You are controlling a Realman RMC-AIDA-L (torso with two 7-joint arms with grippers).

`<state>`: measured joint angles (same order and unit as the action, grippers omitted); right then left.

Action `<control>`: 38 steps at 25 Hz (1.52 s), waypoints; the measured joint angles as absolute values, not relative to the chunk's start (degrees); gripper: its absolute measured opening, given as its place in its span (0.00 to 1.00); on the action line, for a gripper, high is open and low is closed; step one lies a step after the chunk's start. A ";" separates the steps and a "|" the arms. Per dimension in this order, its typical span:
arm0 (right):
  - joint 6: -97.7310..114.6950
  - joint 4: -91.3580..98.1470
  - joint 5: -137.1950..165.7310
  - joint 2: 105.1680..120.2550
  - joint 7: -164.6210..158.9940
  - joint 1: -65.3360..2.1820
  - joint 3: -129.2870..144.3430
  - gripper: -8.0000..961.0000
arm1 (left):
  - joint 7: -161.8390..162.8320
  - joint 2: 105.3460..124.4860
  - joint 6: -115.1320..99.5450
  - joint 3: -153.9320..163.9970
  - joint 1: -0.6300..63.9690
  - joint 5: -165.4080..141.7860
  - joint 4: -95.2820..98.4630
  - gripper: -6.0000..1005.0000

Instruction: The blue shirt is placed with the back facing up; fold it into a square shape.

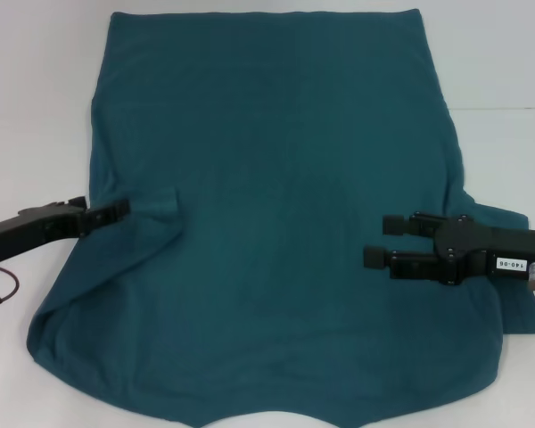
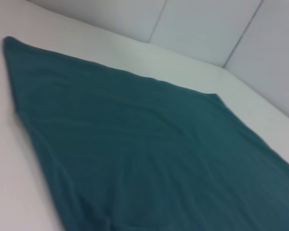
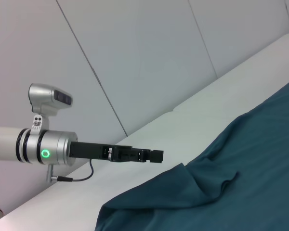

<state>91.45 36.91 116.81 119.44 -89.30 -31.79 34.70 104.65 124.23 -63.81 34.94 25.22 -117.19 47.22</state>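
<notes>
The blue shirt lies spread flat on the white table, plain side up, its straight hem at the far edge. It also shows in the left wrist view and the right wrist view. My left gripper is partly open at the shirt's left edge, beside a small raised fold. In the right wrist view this gripper hangs just clear of the fold's peak. My right gripper is open and empty, hovering over the shirt's right side.
White wall panels stand behind the table. Bare table top shows to the left and right of the shirt. A thin cable hangs from my left arm.
</notes>
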 joint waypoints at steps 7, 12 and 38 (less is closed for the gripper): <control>91.47 36.99 116.27 119.29 -89.44 -31.90 34.71 0.93 | 104.11 124.15 -61.61 34.78 24.28 -118.61 45.83 0.88; 91.46 37.03 116.24 119.25 -89.47 -31.94 34.71 0.93 | 104.08 124.19 -61.22 34.89 23.59 -119.11 45.37 0.92; 91.80 36.91 116.09 119.23 -89.38 -31.78 34.71 0.93 | 104.68 124.10 -60.76 34.90 23.90 -121.70 44.95 0.53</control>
